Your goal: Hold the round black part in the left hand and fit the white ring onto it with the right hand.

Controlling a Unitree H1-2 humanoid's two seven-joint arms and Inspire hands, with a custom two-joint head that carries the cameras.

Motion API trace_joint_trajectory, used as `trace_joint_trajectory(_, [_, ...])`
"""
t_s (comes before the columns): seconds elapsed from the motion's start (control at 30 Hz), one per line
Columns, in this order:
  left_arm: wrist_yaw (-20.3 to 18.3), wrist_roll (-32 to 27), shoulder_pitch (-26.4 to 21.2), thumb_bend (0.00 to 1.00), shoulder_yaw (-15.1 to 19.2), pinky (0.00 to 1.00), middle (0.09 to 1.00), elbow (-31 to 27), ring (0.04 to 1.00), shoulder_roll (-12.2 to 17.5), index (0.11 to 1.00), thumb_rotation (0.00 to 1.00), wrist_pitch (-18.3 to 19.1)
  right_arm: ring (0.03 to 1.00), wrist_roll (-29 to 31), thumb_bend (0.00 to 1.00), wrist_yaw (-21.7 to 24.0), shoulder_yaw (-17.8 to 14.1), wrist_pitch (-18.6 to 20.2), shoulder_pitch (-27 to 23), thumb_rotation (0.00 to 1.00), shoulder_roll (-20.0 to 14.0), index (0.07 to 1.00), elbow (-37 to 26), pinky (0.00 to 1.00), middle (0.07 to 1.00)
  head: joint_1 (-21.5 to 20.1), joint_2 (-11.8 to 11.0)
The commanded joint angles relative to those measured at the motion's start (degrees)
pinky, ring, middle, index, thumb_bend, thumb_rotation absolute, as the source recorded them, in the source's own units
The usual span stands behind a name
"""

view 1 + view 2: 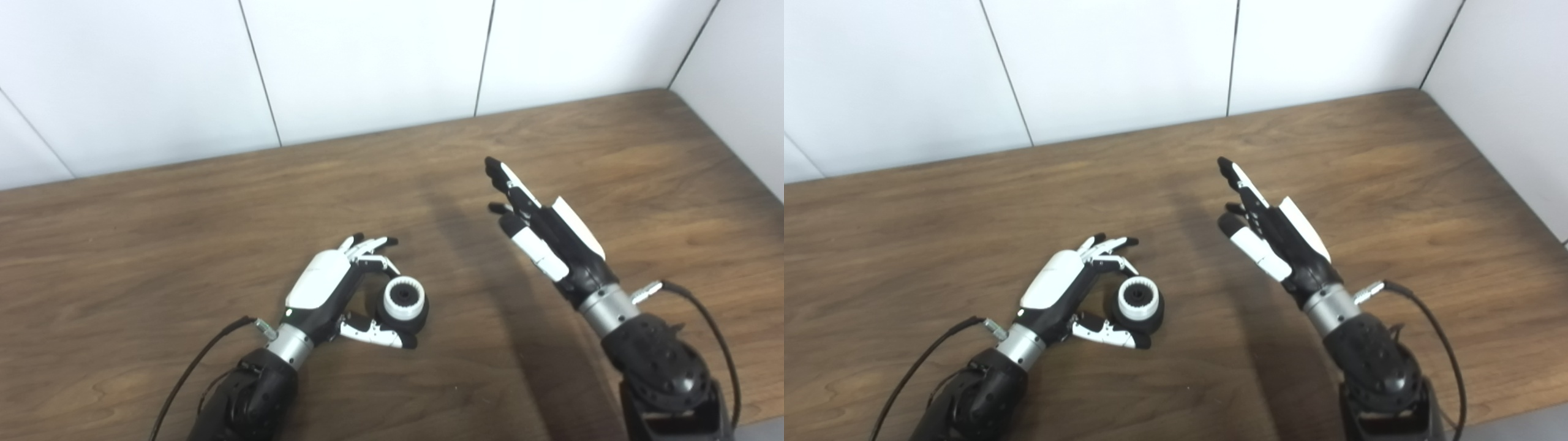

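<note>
The round black part (411,318) stands on the wooden table (184,245) at centre front. The white ring (404,298) with its toothed inner edge sits on top of the part. My left hand (334,288) lies on the table and curls around the part from the left, with its fingers (381,264) at the far side and the thumb (383,334) against the near side. My right hand (542,236) is raised above the table to the right of the part, well apart from it. It is open and empty, with its fingers stretched out.
White wall panels (367,61) close off the table at the back and at the right. The table's right edge (756,184) runs diagonally near my right arm. Cables trail from both wrists.
</note>
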Motion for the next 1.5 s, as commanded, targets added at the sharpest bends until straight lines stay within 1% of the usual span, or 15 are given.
trace_joint_trajectory(0.0, [0.79,-0.94,-0.92,0.51,0.65,1.0,0.908,-0.18,0.9,0.5,0.478,0.05,-1.58,1.0,1.01,0.74,-2.49,0.66,-2.22,1.03,1.0,0.52,1.0,-0.25,1.0,1.0,-0.13,-0.02])
trace_joint_trajectory(0.1, [0.79,-0.84,-0.99,0.52,0.64,1.0,0.907,-0.25,0.901,0.75,0.478,0.05,-1.46,0.996,-3.53,0.74,-5.02,3.04,-2.51,3.11,1.0,0.74,1.0,0.7,0.96,0.992,0.0,-0.01])
trace_joint_trajectory(0.13, [0.81,-0.65,-1.02,0.52,0.62,1.0,0.907,-0.27,0.901,0.84,0.478,0.05,-1.32,0.993,-3.28,0.74,-5.81,3.45,-2.73,3.77,1.0,1.37,1.0,1.26,0.94,0.987,0.05,0.0])
trace_joint_trajectory(0.23, [0.69,-0.2,-1.02,0.52,0.62,1.0,0.909,-0.43,0.905,1.06,0.479,0.05,-0.79,0.992,-1.94,0.68,-7.59,4.34,-3.48,4.75,1.0,2.44,1.0,2.63,0.96,0.99,-0.08,-0.08])
trace_joint_trajectory(0.43, [0.5,-0.27,-0.84,0.52,0.78,1.0,0.9,-0.84,0.899,1.25,0.481,0.05,-0.16,0.96,-0.76,0.66,-9.08,5.94,-4.56,4.99,1.0,1.42,1.0,3.97,0.89,0.976,-0.07,-0.02])
trace_joint_trajectory(0.53, [-0.68,-0.73,-0.9,0.52,0.82,1.0,0.896,-1.25,0.892,1.53,0.49,0.06,0.71,0.96,0.83,0.66,-9.64,5.91,-4.24,4.89,1.0,1.64,1.0,4.35,0.92,0.981,-0.09,-0.09])
trace_joint_trajectory(0.57, [-1.05,-0.66,-0.94,0.76,0.79,1.0,0.896,-1.37,0.889,1.67,0.547,0.11,1.02,0.955,1.14,0.66,-9.84,5.98,-4.33,4.85,1.0,1.65,1.0,4.49,0.91,0.978,-0.08,-0.11])
trace_joint_trajectory(0.6, [-1.29,-0.6,-0.96,0.88,0.78,1.0,0.897,-1.45,0.887,1.77,0.585,0.15,1.21,0.951,1.32,0.66,-10.02,6.08,-4.42,4.83,1.0,1.61,1.0,4.59,0.91,0.976,-0.06,-0.1])
trace_joint_trajectory(0.63, [-1.53,-0.6,-0.98,0.95,0.79,1.0,0.897,-1.53,0.886,1.88,0.609,0.17,1.37,0.948,1.4,0.66,-10.21,6.22,-4.28,4.8,1.0,1.55,1.0,4.59,0.91,0.975,-0.05,-0.12])
trace_joint_trajectory(0.7, [-1.97,-0.56,-1.07,0.99,0.78,1.0,0.898,-1.67,0.881,2.15,0.636,0.22,1.58,0.947,1.69,0.68,-10.4,6.43,-3.41,4.67,1.0,1.49,1.0,4.51,0.91,0.972,-0.08,-0.13])
trace_joint_trajectory(0.83, [-3.9,-1.18,-1.25,1.0,0.83,1.0,0.918,-2.28,0.895,2.76,0.704,0.33,2.59,0.951,1.32,0.73,-10.99,6.75,-1.61,4.65,1.0,1.77,1.0,4.09,0.91,0.961,-0.25,-0.13])
trace_joint_trajectory(0.97, [-5.06,-1.66,-1.3,1.0,0.99,1.0,0.926,-2.73,0.898,3.17,0.742,0.38,2.92,0.949,1.2,0.75,-11.3,7.16,-0.34,4.64,1.0,1.76,1.0,3.7,0.9,0.959,-0.26,-0.1])
trace_joint_trajectory(1.2, [-7.13,-2.12,-1.15,1.0,1.33,1.0,0.942,-4.26,0.908,4.37,0.808,0.42,4.17,0.949,0.72,0.76,-12.02,7.75,0.12,4.66,1.0,1.98,1.0,3.84,0.9,0.955,-0.28,-0.25])
trace_joint_trajectory(1.33, [-9.02,-3.38,-0.24,1.0,2.55,1.0,0.966,-6.24,0.931,5.81,0.855,0.46,5.66,0.963,1.6,0.76,-12.24,7.88,0.41,4.67,1.0,2.43,1.0,4.0,0.91,0.963,-0.11,-0.35])
trace_joint_trajectory(1.47, [-10.43,-5.06,1.35,1.0,4.52,1.0,0.979,-8.77,0.946,7.23,0.877,0.42,7.43,0.98,2.46,0.75,-12.38,8.19,0.15,4.59,1.0,2.3,1.0,4.84,0.94,0.977,-0.12,-0.76])
